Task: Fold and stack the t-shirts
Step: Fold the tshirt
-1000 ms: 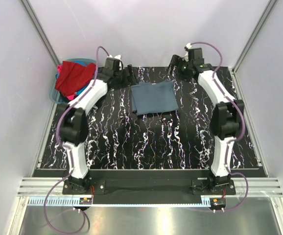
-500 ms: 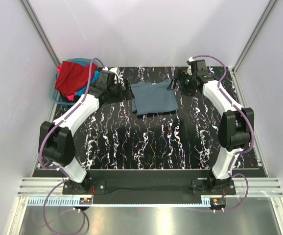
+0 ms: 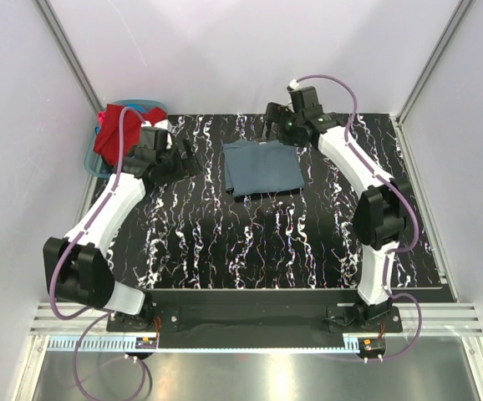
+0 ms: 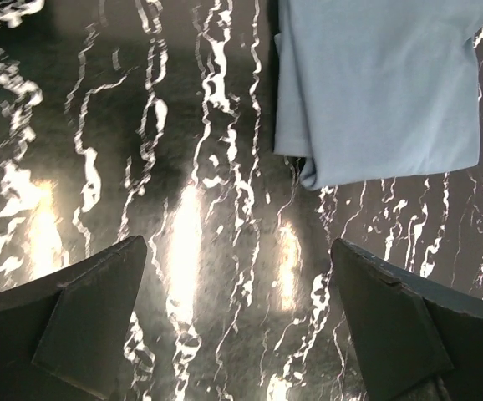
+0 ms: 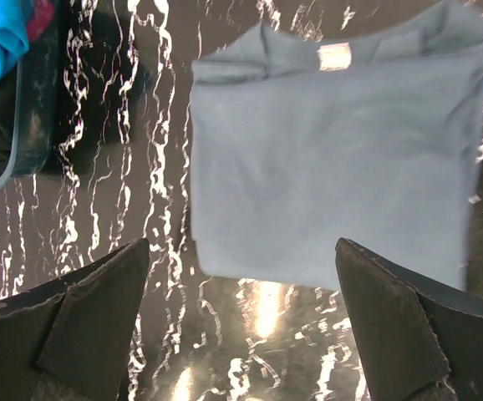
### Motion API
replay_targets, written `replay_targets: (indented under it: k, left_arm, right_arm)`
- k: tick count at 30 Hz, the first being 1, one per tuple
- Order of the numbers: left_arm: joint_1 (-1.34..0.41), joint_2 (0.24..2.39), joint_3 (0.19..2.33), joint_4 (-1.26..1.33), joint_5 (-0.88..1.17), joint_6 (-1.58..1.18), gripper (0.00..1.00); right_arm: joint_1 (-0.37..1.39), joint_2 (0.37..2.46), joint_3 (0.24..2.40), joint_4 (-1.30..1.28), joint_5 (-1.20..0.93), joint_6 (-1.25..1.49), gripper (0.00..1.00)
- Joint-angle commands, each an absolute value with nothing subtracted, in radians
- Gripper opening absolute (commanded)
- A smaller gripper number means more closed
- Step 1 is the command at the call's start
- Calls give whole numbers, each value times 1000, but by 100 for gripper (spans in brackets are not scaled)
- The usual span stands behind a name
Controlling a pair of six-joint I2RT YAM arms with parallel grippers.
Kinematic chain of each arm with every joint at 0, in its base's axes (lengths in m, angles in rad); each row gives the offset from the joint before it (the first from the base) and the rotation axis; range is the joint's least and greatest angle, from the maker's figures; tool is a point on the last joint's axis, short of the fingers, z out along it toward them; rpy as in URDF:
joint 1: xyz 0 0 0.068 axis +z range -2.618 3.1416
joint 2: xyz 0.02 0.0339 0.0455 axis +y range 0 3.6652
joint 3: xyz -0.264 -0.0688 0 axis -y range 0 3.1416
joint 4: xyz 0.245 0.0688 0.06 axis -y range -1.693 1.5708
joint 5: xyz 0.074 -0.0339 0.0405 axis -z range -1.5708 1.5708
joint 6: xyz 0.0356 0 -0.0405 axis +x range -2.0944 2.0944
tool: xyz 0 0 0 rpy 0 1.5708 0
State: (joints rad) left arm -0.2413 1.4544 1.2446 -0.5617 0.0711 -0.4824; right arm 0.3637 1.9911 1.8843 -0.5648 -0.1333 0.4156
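Observation:
A slate grey-blue t-shirt (image 3: pixel 262 167) lies folded into a flat rectangle at the back middle of the table. My left gripper (image 3: pixel 186 155) hovers open over bare table to its left, holding nothing. In the left wrist view the t-shirt's folded corner (image 4: pixel 382 83) lies beyond and right of the left gripper (image 4: pixel 240 267). My right gripper (image 3: pixel 272 125) hangs open just behind the t-shirt's far edge. The right wrist view shows the t-shirt (image 5: pixel 333 159) spread ahead of the empty right gripper (image 5: pixel 241 251). A red t-shirt (image 3: pixel 118 132) and a bright blue t-shirt (image 5: pixel 3 42) lie in the basket.
A teal-blue plastic basket (image 3: pixel 94 159) stands at the back left corner of the black marbled table (image 3: pixel 250 242), and its rim (image 5: pixel 16 154) shows in the right wrist view. White walls and metal posts close in the back and both sides.
Both grippers have left the grey-blue t-shirt's back corners. The left arm drew back leftward toward the basket; the right swung left behind the t-shirt. The t-shirt has not moved.

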Motion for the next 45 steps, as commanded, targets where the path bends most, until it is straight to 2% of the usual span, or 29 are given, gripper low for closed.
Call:
replay_targets:
  k: [1, 6, 12, 34, 45]
  left_arm:
    - [-227, 1379, 1204, -586, 22, -485, 99]
    - [-164, 1370, 1183, -610, 11, -494, 99]
    - [-132, 1379, 1181, -632, 17, -479, 99]
    - [-117, 1359, 1221, -588, 25, -422, 99]
    - [-118, 1358, 1223, -589, 92, -371, 99]
  right_arm:
    - [380, 2031, 1943, -618, -64, 488, 100]
    - [396, 2136, 1977, -658, -20, 483, 100]
    - [420, 2272, 2149, -804, 17, 468, 100]
    - [440, 2249, 2184, -815, 61, 454, 100]
    - [448, 2244, 2232, -819, 78, 450, 100]
